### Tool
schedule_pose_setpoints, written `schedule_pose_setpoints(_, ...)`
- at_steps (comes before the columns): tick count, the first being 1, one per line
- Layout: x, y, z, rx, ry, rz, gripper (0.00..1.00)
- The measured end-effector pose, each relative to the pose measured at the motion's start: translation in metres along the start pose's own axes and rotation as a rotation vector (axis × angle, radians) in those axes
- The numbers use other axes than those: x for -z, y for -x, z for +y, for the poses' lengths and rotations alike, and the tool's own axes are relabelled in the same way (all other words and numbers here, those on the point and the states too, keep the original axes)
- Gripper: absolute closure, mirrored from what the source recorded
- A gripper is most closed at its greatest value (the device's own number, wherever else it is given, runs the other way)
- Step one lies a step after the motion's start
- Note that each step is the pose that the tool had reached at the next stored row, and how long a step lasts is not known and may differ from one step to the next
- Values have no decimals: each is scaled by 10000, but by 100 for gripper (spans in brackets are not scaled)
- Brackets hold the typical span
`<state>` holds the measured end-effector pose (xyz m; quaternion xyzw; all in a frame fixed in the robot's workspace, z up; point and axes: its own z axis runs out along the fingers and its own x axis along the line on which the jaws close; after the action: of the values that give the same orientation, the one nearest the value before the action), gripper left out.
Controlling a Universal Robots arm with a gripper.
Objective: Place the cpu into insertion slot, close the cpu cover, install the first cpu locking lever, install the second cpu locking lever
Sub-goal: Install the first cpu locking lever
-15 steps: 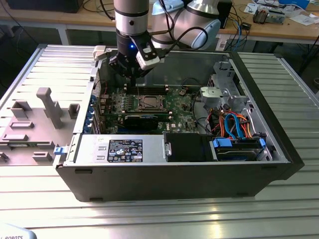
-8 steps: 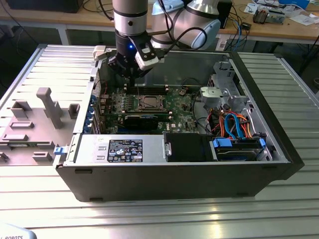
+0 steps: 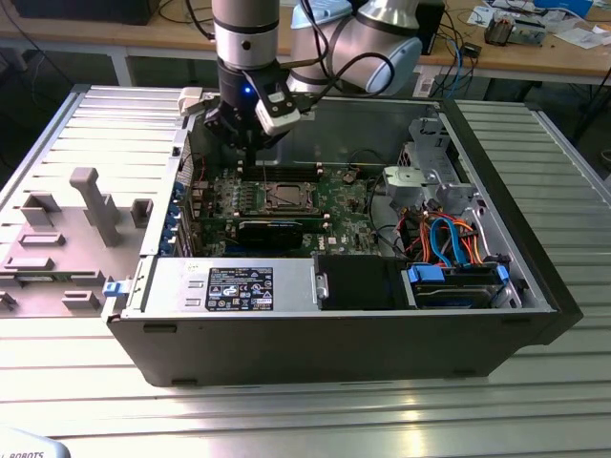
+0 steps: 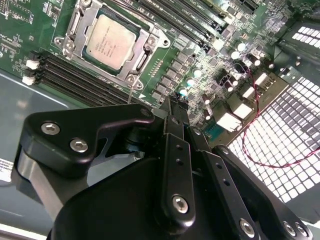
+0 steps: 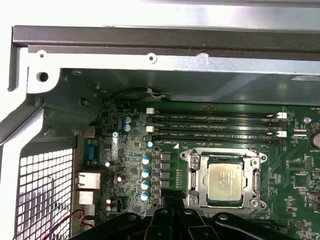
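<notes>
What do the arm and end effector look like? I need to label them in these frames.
The arm is a silver-grey tube with rounded pale joints, black cables along it and a small blue light at the wrist. White camera boxes flank the wrist. The end effector is matte black, built of linked bars held by silver screws.

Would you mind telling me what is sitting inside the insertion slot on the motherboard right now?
The cpu lies in the insertion slot, its silver top showing through the cpu cover framing it. The socket contacts beneath are covered by the chip.
</notes>
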<state>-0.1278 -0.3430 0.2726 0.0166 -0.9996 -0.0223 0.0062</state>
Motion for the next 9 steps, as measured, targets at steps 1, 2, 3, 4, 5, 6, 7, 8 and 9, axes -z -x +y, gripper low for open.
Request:
schedule_pose_setpoints(1,-1,-50,13,1,0,0,89)
schedule_pose_setpoints(2,-2,-62,15,2,0,0,89)
schedule_pose_setpoints(3,-2,-73,16,1,0,0,89)
schedule_pose_setpoints(4,-2,-75,16,0,0,0,89)
schedule_pose_setpoints(5,-2,-77,16,1,0,0,89)
schedule_pose_setpoints(6,-2,-78,17,1,0,0,89)
schedule_pose_setpoints(7,-3,-80,17,1,0,0,89)
schedule_pose_setpoints(8,-3,-82,17,1,0,0,89)
schedule_pose_setpoints(9,-3,-83,17,1,0,0,89)
